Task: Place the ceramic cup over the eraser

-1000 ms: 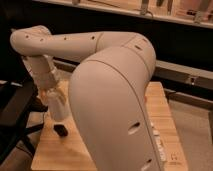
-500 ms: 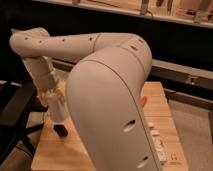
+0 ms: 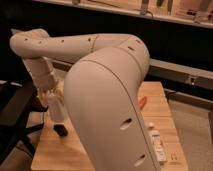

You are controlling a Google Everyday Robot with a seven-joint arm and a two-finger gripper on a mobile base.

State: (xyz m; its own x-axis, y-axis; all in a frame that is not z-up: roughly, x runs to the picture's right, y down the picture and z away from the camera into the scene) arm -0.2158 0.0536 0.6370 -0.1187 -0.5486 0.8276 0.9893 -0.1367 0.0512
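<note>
The white ceramic cup (image 3: 56, 109) hangs at the left of the wooden table (image 3: 55, 155), slightly tilted, well above the table. My gripper (image 3: 50, 96) is shut on its upper part, at the end of the beige forearm that comes down from the upper left. The eraser (image 3: 61, 131), a small dark block, lies on the table right under the cup's lower end; I cannot tell whether they touch. My large beige arm segment (image 3: 107, 110) fills the middle of the view and hides much of the table.
A red-orange object (image 3: 143, 102) peeks out right of the arm. A small white lump (image 3: 151, 124) and a long white object (image 3: 157, 145) lie near the table's right edge. A black chair (image 3: 15, 117) stands to the left. A shelf runs along the back.
The gripper with the cup has barely moved. The eraser has stayed in place.
</note>
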